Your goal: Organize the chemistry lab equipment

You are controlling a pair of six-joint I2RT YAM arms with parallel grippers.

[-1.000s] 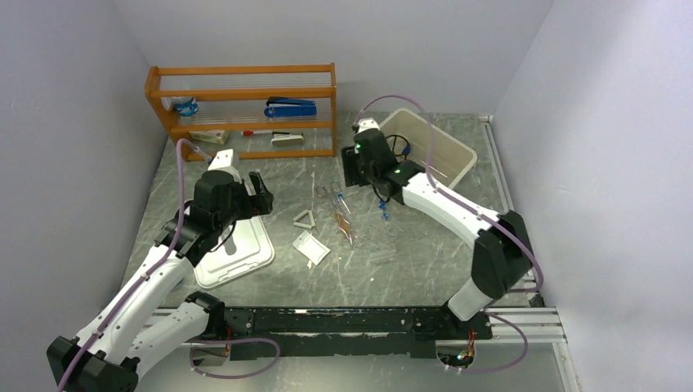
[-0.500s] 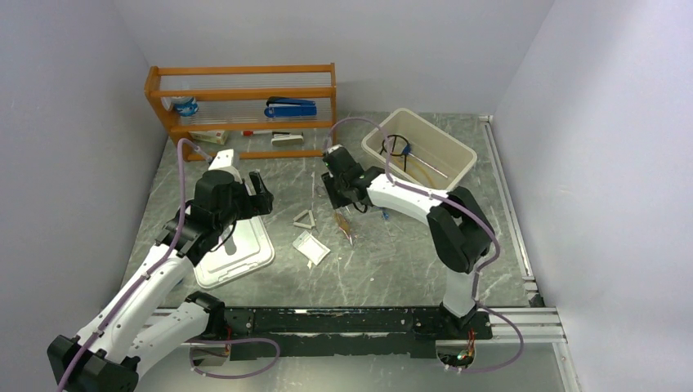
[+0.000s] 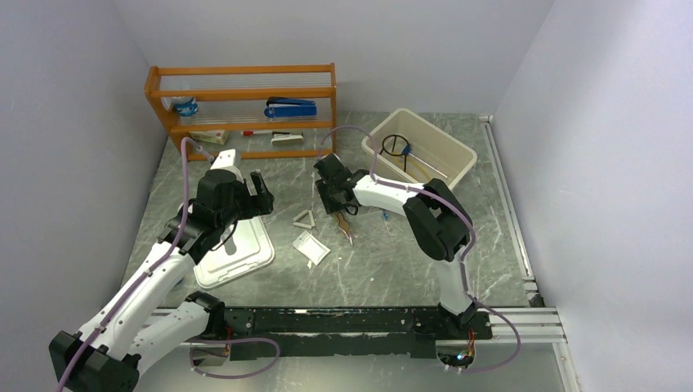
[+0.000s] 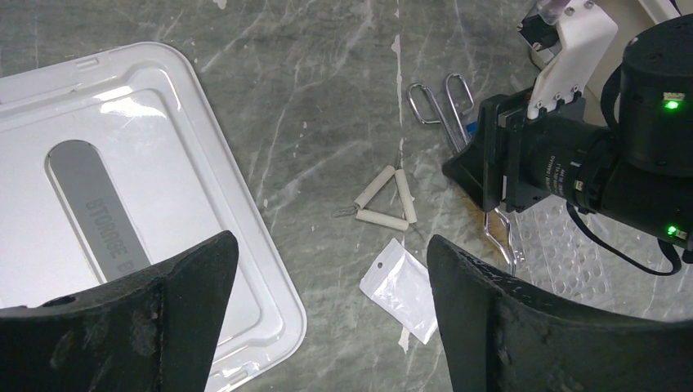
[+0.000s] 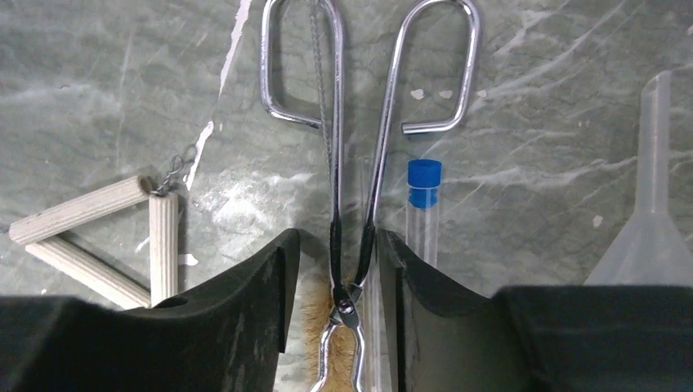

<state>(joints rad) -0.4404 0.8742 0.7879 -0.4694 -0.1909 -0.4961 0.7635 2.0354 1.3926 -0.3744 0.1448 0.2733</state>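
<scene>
The metal tongs (image 5: 347, 306) lie flat on the grey table, handle loops pointing away. My right gripper (image 5: 339, 237) is lowered over them with its jaws straddling the shafts near the pivot; a gap shows on the left side, and the tongs rest on the table. A blue-capped clear tube (image 5: 424, 184) lies just right of them and a tan bristly piece (image 5: 315, 318) lies under the pivot. The white triangle (image 3: 305, 219) and a white paper packet (image 3: 310, 247) lie to the left. My left gripper (image 4: 331, 245) hovers open, holding nothing, left of the packet (image 4: 404, 287).
A white storage lid (image 3: 237, 253) lies under the left arm. The beige bin (image 3: 458, 163) at the back right holds the black tripod ring (image 3: 394, 145). A clear funnel (image 5: 654, 220) and the clear rack (image 4: 572, 261) lie right of the tongs. The orange shelf (image 3: 245, 72) stands behind.
My right arm swung from the bin to the left and came down over the tongs, its jaws narrowing around them. The left arm stayed put.
</scene>
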